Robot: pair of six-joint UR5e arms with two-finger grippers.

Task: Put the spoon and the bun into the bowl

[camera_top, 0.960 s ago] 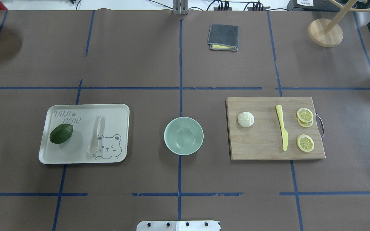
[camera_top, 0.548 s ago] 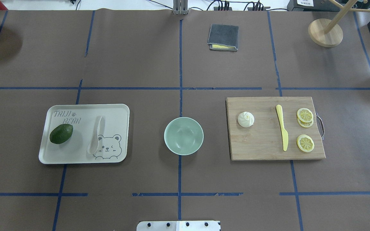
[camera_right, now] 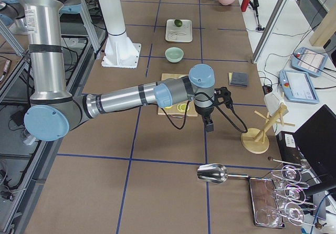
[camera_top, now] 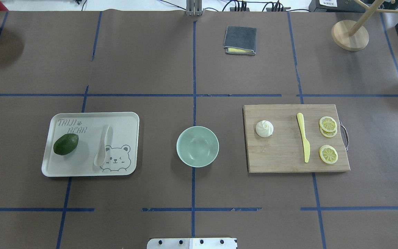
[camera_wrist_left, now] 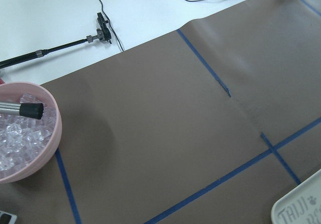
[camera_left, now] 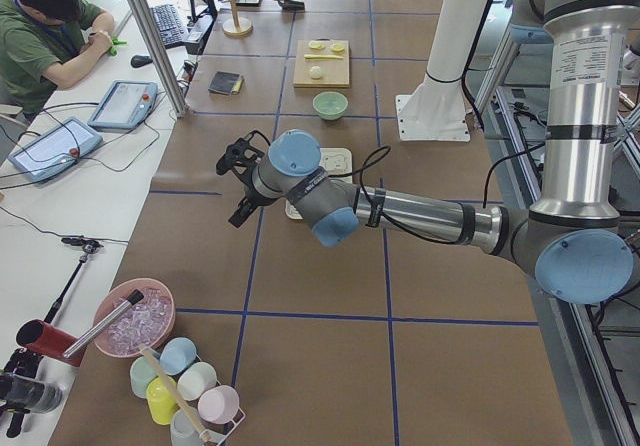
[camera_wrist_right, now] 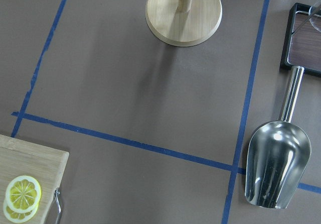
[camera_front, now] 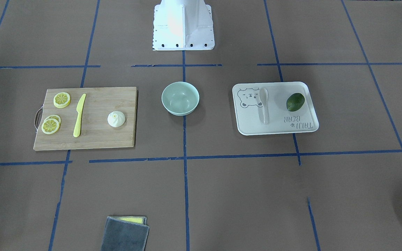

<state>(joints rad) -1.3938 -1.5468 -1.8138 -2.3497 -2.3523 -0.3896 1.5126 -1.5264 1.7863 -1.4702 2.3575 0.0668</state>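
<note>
The off-white spoon (camera_top: 102,145) lies on the beige bear-print tray (camera_top: 123,119), left of the bowl; it also shows in the front-facing view (camera_front: 263,104). The white pleated bun (camera_top: 264,128) sits on the wooden cutting board (camera_top: 282,155), right of the bowl, and shows in the front-facing view too (camera_front: 116,119). The mint-green bowl (camera_top: 197,146) stands empty at the table's middle. My left gripper (camera_left: 232,184) hangs above the table well left of the tray. My right gripper (camera_right: 210,121) hangs beyond the board's right end. I cannot tell whether either is open.
A green avocado (camera_top: 66,144) lies on the tray. A yellow knife (camera_top: 303,138) and lemon slices (camera_top: 328,154) lie on the board. A grey cloth (camera_top: 240,40), a wooden stand (camera_top: 350,34), a pink ice bowl (camera_wrist_left: 25,133) and a metal scoop (camera_wrist_right: 276,169) are farther out.
</note>
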